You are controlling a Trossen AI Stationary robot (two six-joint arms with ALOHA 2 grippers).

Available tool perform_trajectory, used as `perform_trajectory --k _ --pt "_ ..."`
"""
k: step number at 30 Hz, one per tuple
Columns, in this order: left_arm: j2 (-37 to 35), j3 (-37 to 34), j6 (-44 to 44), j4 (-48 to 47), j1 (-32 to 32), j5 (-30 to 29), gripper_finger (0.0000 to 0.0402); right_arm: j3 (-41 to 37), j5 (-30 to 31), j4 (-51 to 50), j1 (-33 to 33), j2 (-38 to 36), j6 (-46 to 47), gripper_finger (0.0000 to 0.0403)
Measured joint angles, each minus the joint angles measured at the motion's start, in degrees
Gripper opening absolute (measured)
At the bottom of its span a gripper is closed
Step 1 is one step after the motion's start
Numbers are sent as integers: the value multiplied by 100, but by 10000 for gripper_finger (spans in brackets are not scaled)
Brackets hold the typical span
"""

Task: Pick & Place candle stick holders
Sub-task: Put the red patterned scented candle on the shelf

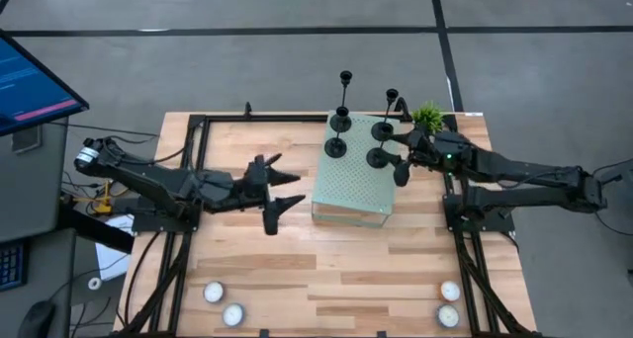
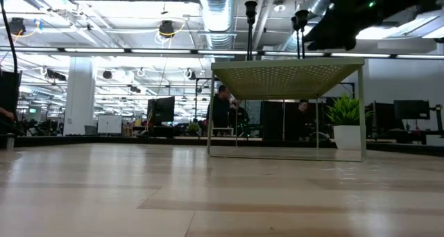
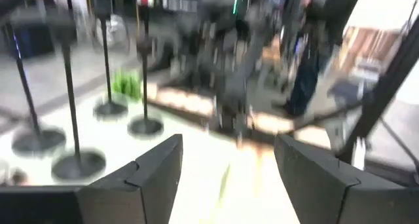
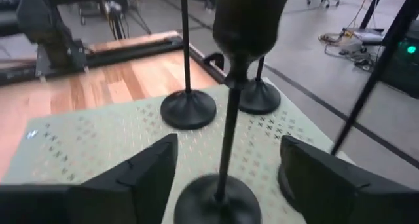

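Observation:
Four black candle stick holders (image 1: 336, 147) stand on a pale green perforated stand (image 1: 351, 195) at the table's back centre. In the low view, their stems (image 2: 250, 29) rise above the stand top (image 2: 284, 77). My right gripper (image 1: 400, 162) reaches in from the right and is open around the nearest holder (image 1: 379, 158). The right wrist view shows that holder's stem (image 4: 229, 126) upright between the spread fingers of the right gripper (image 4: 226, 175), touching neither. Open and empty, my left gripper (image 1: 297, 187) hovers just left of the stand. Its wrist view shows the left gripper (image 3: 226, 178) facing the holders (image 3: 78, 162).
A small green potted plant (image 1: 427, 114) sits at the stand's back right corner, close to my right wrist. White tealights lie near the front edge, two at the left (image 1: 213, 293) and two at the right (image 1: 450, 292). A monitor (image 1: 30, 81) stands off the table's left. People (image 2: 222, 109) show far behind.

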Motion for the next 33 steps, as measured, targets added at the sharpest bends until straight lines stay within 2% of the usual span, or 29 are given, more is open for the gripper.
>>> perform_trajectory --k 3,7,13,16,22,27,33 --pt "-134 0 -632 -925 -177 106 246 476 -6 -936 0 -153 -8 274" --pt "-141 0 -1787 -2079 -405 668 246 968 -16 -1934 0 -269 -17 276" --pt "146 4 -3533 -4132 -758 2226 246 1217 -13 -2343 0 -435 0 276" --pt "344 1 -4143 -4962 -974 2735 242 1217 -8 -2398 -2 -469 38 276" --pt "558 -17 -4738 -5420 -1580 3052 233 1217 -7 -2527 -2 -451 95 276" --pt "584 -69 -5252 -5562 -2372 3040 230 1217 -15 -2595 0 -447 154 276" --pt "586 -491 -6187 -5485 -3374 3140 230 1217 -15 -2640 0 -447 184 276"
